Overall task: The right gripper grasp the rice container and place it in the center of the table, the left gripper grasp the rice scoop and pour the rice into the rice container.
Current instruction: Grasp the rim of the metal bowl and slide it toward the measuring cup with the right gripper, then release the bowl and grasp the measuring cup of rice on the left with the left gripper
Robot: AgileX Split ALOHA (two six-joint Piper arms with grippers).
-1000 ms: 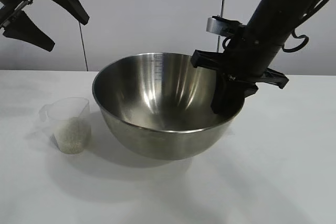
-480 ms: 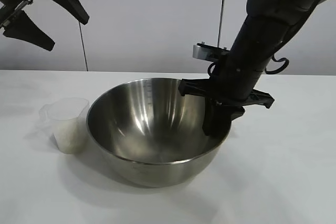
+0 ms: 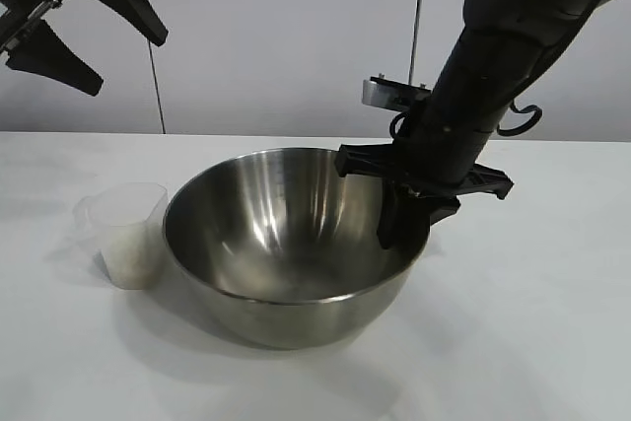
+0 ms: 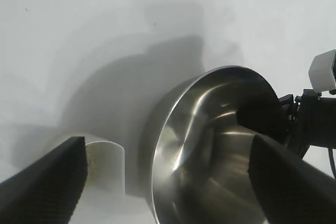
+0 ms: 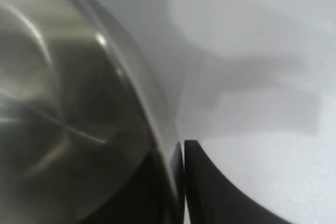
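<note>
The rice container point(image 3: 286, 234), a wide shiny steel bowl, sits level on the white table point(image 3: 513, 342) near the middle. My right gripper point(image 3: 404, 234) straddles its right rim, one finger inside and one outside. In the right wrist view the rice container point(image 5: 63, 103) has a thin sliver of light between its wall and the outer finger, so my right gripper point(image 5: 176, 148) is slightly open. The rice scoop point(image 3: 128, 234), a clear cup with white rice point(image 3: 130, 255) in it, stands just left of the bowl. My left gripper point(image 3: 126, 66) hangs open high at the upper left, above the rice scoop point(image 4: 105, 163) and rice container point(image 4: 210, 145).
A pale wall with vertical seams runs behind the table. White tabletop stretches in front of the bowl and to its right.
The bowl, tilted and raised a second ago, has come down level, moved left and nearer, close to the cup. The right jaws have eased apart on the rim. The left arm is still.
</note>
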